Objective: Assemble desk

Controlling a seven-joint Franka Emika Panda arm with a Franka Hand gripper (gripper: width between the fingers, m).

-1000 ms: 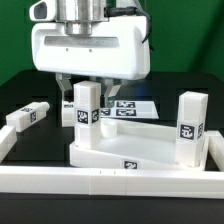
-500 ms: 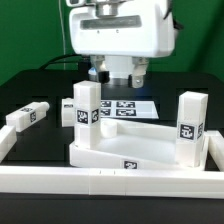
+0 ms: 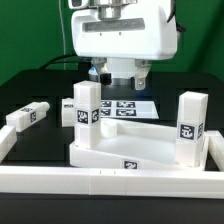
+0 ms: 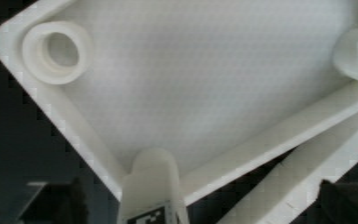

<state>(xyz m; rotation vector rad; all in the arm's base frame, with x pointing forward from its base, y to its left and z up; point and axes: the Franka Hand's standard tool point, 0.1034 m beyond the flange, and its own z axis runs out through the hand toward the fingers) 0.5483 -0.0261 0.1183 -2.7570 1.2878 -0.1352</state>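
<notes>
1. The pincer point(image 3: 119, 76) hangs above the far half of the table point(image 3: 40, 85), its 2 silver-grey fingers apart and holding nothing. Its hand is a smooth, white, rounded block.
2. Below it the marker board point(image 3: 128, 105) lies flat on the table, a thin white sheet with black squares.
3. The desk panel point(image 3: 130, 148) lies near the table's front edge. It is matt white plastic, a wide rectangle with a raised rim, and it has a tag on its front wall.
4. The wrist view shows the panel's plain inner face and a round socket point(image 4: 55, 52) in one rounded corner.
5. The first leg point(image 3: 87, 104), a square white post with a tag, stands upright at the panel's near corner on the exterior view's left.
6. The second leg point(image 3: 190, 126) stands upright at the corner on the exterior view's right.
7. The third leg point(image 3: 28, 116) lies on its side near the table edge at the exterior view's left.
8. The fourth leg point(image 3: 67, 112) lies just beside the first leg.
9. Long white rails point(image 3: 100, 182) run along the table's front and side edges.
</notes>
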